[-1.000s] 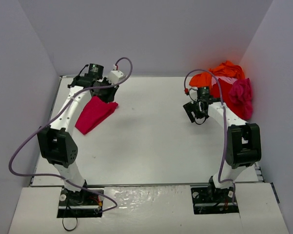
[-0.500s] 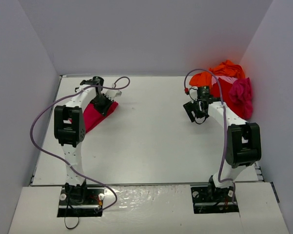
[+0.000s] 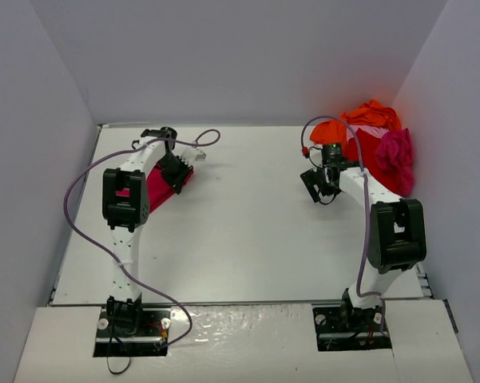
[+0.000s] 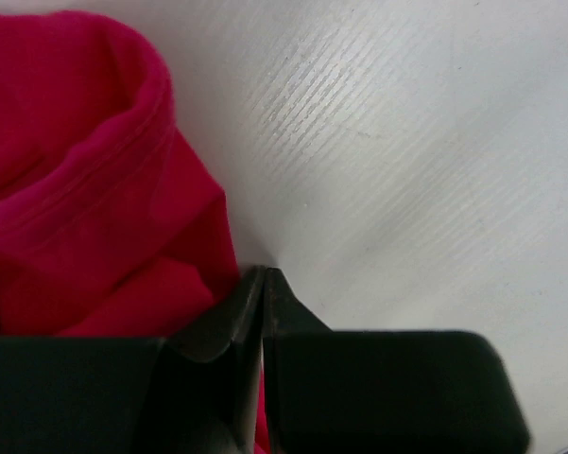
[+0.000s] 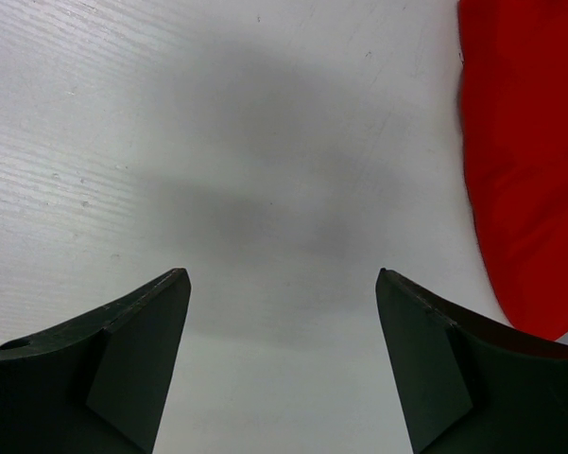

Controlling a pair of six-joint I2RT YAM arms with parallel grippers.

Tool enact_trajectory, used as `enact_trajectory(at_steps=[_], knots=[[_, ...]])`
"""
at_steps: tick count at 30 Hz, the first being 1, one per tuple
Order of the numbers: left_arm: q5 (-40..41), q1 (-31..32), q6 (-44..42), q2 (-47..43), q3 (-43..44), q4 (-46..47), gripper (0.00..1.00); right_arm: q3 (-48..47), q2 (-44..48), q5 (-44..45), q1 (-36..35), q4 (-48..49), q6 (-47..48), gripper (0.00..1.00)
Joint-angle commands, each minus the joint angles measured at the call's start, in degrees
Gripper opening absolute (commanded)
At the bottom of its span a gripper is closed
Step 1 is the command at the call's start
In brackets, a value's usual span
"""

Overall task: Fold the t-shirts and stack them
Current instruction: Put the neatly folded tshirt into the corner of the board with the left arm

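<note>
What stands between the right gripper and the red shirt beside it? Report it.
Nothing visible. The open right gripper hangs over the bare table, and the red shirt lies just to its side, with only white tabletop between them.

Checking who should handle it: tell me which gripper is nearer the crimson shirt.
Left. The left gripper is shut right at the edge of the crimson shirt; the right gripper hangs open far across the table, beside the pile of other shirts.
</note>
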State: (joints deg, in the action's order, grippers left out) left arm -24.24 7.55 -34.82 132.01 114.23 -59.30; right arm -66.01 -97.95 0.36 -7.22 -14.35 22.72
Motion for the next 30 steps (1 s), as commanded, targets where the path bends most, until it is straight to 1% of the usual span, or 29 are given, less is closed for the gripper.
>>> enact_trajectory(at_steps=[1,3,7,12,15,18,19,21,23,26,28,30], knots=[[-2.0,-0.1,-2.5,2.6,6.4,-6.1,0.00,-0.2,0.5,1.7,-0.2,0.8,0.4,0.77],[-2.0,-0.2,-2.7,4.6,9.1,-7.7,0.00,-0.2,0.2,1.9,-0.2,0.9,0.3,0.77],[0.7,-1.1,-1.7,8.2,13.1,-8.5,0.00,-0.3,-0.4,2.1,-0.2,0.8,0.4,0.77],[7.1,-4.9,3.6,10.2,14.9,-1.7,0.00,-0.1,-0.4,2.2,-0.2,0.9,0.5,0.77],[9.6,-7.5,6.2,13.2,19.0,-0.7,0.00,0.0,-0.5,2.3,-0.2,1.0,0.7,0.77],[12.7,-11.2,9.3,16.7,26.2,-0.2,0.00,-0.2,-1.1,2.4,-0.3,1.0,0.8,0.77],[13.4,-11.8,10.3,17.9,28.9,-0.2,0.00,-0.2,-1.2,2.4,-0.3,1.0,0.8,0.77],[15.3,-12.9,12.2,20.7,37.0,-1.2,0.00,-0.3,-1.6,2.8,-0.4,1.0,1.0,0.77],[18.2,-13.8,14.0,23.1,42.3,-1.1,0.00,-0.2,-2.0,3.0,-0.5,0.9,1.0,0.77],[18.7,-14.1,13.8,22.8,42.3,1.5,0.00,-0.1,-2.5,3.2,-0.5,1.0,1.2,0.77],[19.6,-14.0,13.9,21.4,40.0,5.3,0.03,-0.3,-2.8,3.3,-0.7,1.0,1.2,0.77],[18.5,-14.0,14.3,20.6,39.9,7.1,0.08,-0.4,-3.1,3.6,-0.9,1.1,1.2,0.77]])
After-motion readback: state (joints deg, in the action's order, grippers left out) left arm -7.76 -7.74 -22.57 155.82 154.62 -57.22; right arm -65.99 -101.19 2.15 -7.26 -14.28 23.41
